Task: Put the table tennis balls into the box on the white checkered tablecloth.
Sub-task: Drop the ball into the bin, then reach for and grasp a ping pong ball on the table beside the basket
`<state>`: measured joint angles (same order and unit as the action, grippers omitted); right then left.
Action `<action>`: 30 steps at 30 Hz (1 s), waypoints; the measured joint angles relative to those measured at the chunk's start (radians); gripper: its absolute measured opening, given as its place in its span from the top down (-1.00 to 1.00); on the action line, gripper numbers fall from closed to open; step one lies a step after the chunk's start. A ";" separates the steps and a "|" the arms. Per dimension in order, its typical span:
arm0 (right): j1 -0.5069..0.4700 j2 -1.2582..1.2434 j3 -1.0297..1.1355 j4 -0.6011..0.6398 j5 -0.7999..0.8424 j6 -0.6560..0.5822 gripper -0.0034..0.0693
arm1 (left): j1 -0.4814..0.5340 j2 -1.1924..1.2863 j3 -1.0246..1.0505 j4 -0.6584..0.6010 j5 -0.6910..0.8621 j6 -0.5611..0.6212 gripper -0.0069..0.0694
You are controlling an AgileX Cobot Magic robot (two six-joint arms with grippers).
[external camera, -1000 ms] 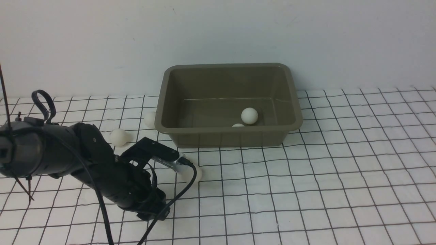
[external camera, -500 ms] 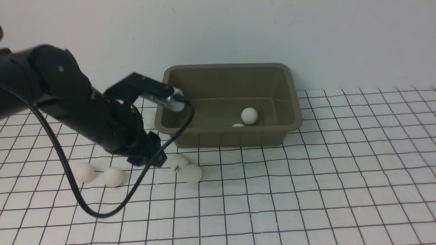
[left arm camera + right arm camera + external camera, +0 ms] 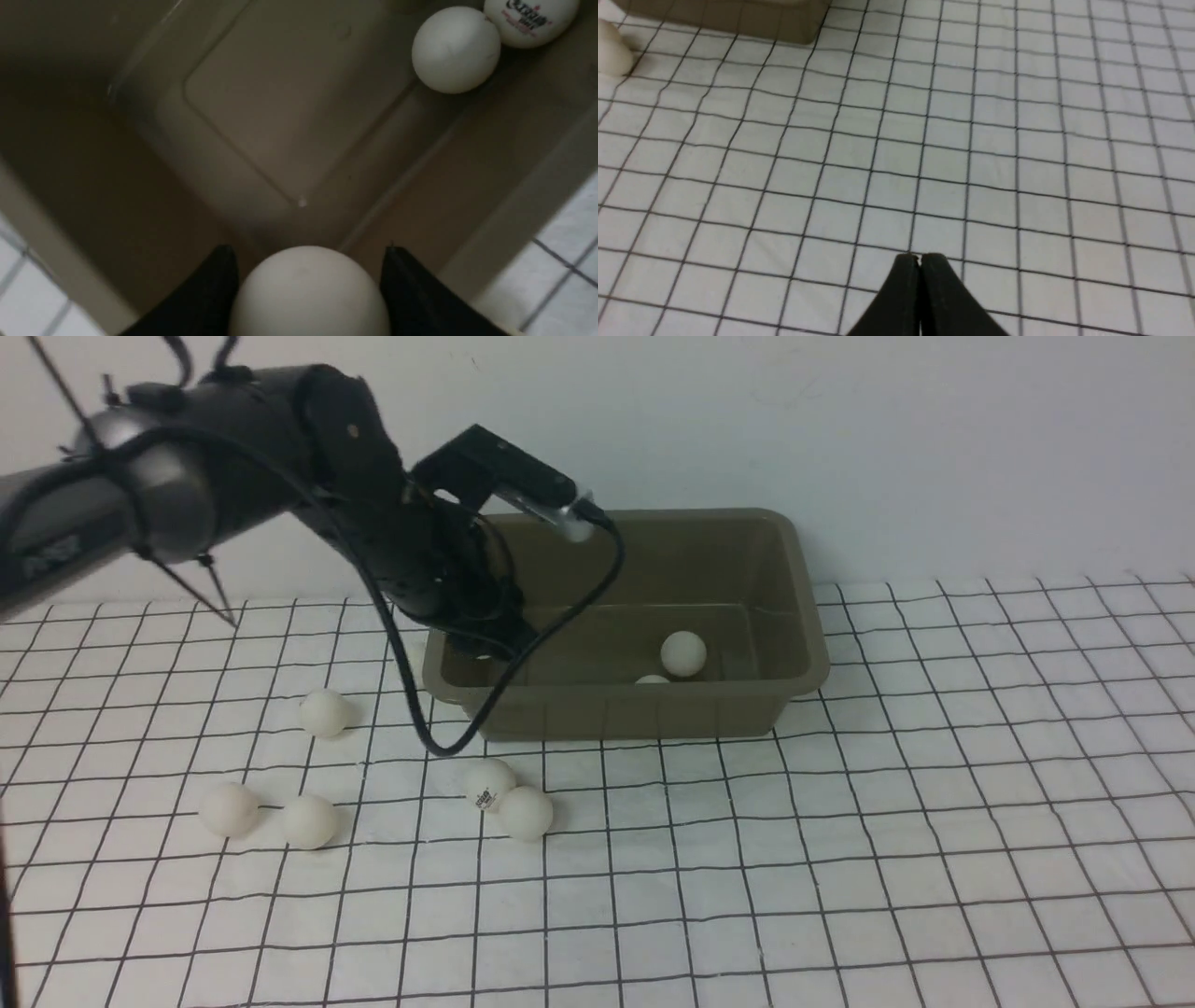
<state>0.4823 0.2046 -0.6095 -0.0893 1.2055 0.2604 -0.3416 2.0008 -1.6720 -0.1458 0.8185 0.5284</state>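
Left arm (image 3: 280, 448) has swung up off the white checkered tablecloth (image 3: 840, 821) since the earlier frames and now reaches over the left end of the box (image 3: 625, 709). Left gripper (image 3: 308, 259) hangs above the box interior, its fingers (image 3: 210, 289) pinching a held ball (image 3: 308, 294) from both sides. It is likely positioned there so that a release drops the ball inside, as the box floor lies right below. Two balls (image 3: 683, 653) already lie side by side in the box near its front wall. Six loose balls (image 3: 324, 713) wait on the tablecloth, left of and in front of the box. Right gripper (image 3: 920, 259) idles over the tablecloth, fingers pressed together, empty. Balls are matte white and smooth, and one in the box has a printed logo. Box is olive-grey with a rolled rim and sloping walls.
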 joint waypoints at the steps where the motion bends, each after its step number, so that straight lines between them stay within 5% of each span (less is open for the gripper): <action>1: 0.000 0.000 0.000 0.004 0.000 0.000 0.95 | -0.006 0.016 -0.019 0.007 0.005 0.012 -0.09; 9: 0.000 0.000 0.000 0.019 -0.002 0.000 0.95 | -0.053 0.099 -0.118 0.043 0.019 0.113 -0.16; 17: 0.000 -0.002 0.000 0.019 -0.008 0.001 0.95 | -0.068 0.114 -0.199 0.067 0.077 0.076 -0.72; 24: 0.000 -0.002 0.000 0.019 -0.012 0.001 0.95 | -0.025 0.046 -0.309 0.166 0.373 -0.033 -0.57; 30: 0.000 -0.002 0.000 0.020 -0.015 -0.024 0.95 | 0.202 -0.018 -0.316 0.052 0.413 -0.087 -0.46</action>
<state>0.4823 0.2029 -0.6095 -0.0689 1.1901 0.2361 -0.1392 1.9833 -1.9883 -0.0938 1.2311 0.4417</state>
